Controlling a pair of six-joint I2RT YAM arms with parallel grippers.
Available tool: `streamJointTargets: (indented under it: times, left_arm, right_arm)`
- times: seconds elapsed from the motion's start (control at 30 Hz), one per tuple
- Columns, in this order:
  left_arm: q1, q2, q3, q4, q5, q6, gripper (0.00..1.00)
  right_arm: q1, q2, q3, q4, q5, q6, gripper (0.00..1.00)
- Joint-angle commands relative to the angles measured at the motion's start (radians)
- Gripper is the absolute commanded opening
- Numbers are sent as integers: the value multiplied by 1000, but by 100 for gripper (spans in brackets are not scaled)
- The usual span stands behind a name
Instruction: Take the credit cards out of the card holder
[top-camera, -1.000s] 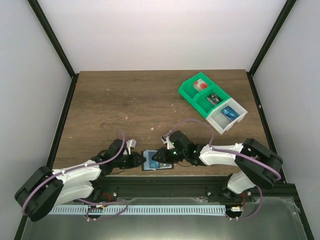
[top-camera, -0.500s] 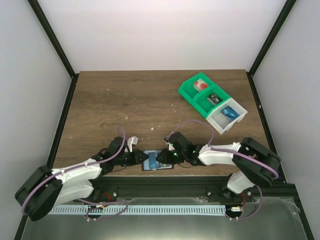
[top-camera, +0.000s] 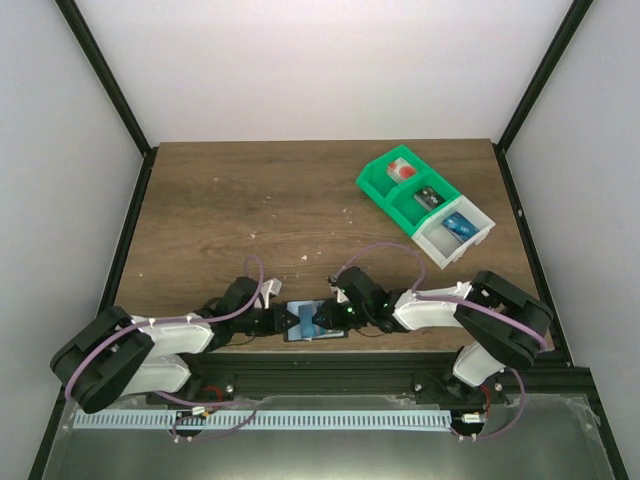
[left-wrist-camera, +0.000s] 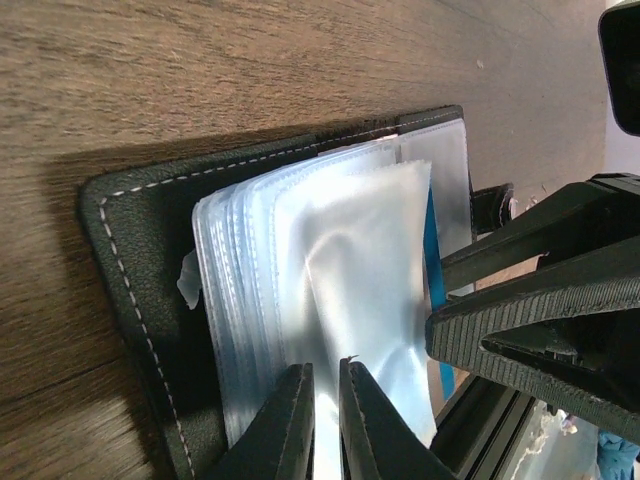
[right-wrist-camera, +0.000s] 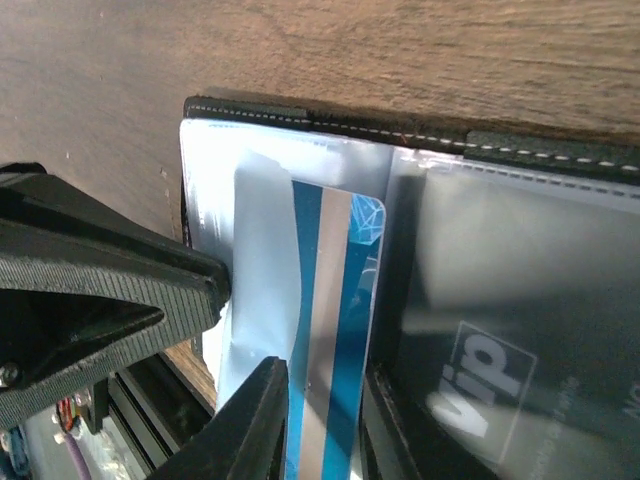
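The card holder (top-camera: 318, 331) lies open at the near edge of the table (top-camera: 250, 200), between both arms. The left gripper (left-wrist-camera: 325, 405) is pressed almost together, pinching a clear sleeve (left-wrist-camera: 350, 260). The right gripper (right-wrist-camera: 325, 430) stands narrowly apart astride the exposed end of a blue credit card (right-wrist-camera: 335, 300); a firm pinch cannot be confirmed. Expect the card to be light, stiff and slick, the sleeve limp and clingy. Grip the card's free end and draw it straight out along the pocket.
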Motion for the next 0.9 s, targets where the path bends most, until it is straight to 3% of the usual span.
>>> streamJointTargets:
  times: [0.0,0.23,0.4,0.57,0.87]
  left_arm:
    - [-3,-3,-31,-38,-40,23,11]
    - [-2,-22,-39,-57,-65,21,11]
    - [-2,-50,-32,-72,-66,16,14]
    - [-3,-114,15,-110,-69,42,28]
    - [-25,-306,173,-149,-150,290,37]
  right_arm:
    - [4,11,-29,45,-19,1,18]
    - [-1,-51,-48,-8,29,-5,1]
    - [-32,-140,-67,-89,59,-8,0]
    - [-43,-254,-28,-230,121,-14,0]
    - [-61,-392,93,-448,183,73,0]
